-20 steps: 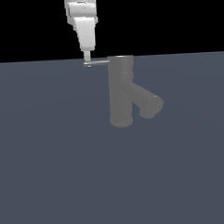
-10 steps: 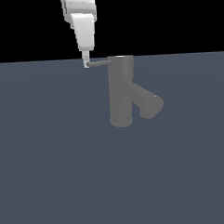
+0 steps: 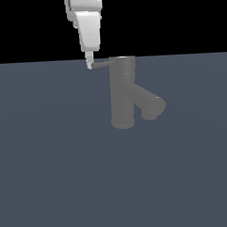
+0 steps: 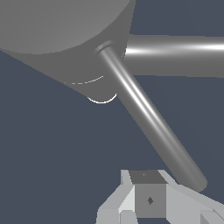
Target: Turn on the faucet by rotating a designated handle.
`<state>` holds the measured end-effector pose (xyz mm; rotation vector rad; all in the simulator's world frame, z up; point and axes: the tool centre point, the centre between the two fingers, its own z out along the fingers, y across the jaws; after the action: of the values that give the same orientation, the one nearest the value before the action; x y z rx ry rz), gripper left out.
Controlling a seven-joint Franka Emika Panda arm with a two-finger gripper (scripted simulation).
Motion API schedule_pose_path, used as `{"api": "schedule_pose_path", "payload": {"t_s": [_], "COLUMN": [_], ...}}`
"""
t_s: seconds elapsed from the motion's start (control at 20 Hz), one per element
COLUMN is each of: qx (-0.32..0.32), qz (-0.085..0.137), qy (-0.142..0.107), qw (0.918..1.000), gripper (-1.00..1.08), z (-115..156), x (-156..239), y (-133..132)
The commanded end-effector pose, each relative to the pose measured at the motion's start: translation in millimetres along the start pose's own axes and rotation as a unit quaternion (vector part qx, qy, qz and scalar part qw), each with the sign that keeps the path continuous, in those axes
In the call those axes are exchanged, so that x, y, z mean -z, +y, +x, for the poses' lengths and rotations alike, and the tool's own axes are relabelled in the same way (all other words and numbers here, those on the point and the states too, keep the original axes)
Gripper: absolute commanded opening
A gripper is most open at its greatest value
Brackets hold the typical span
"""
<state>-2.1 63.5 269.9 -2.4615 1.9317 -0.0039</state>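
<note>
The gripper (image 3: 90,65), fingers seemingly pressed together, touches the free end of the handle (image 3: 101,64) projecting from the faucet (image 3: 122,93).

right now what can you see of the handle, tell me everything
The handle is a thin, straight, grey rod with a metallic sheen, far slimmer than the faucet. It juts out roughly level from the faucet's wider cap toward the exterior view's left. In the wrist view its free end is plain and rounded. The gripper sits right at that free end; whether it actually touches cannot be told.
</note>
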Motion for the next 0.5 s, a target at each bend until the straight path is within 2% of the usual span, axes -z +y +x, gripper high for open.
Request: {"api": "schedule_pose_path", "payload": {"t_s": [0.0, 0.45], "qx": [-0.01, -0.012], "qz": [-0.004, -0.005], "qy": [0.002, 0.002], "qw": [0.9999, 0.9999], "gripper": [-1.0, -1.0], "z": [19, 48], "x": [0, 1], "y": [12, 40]}}
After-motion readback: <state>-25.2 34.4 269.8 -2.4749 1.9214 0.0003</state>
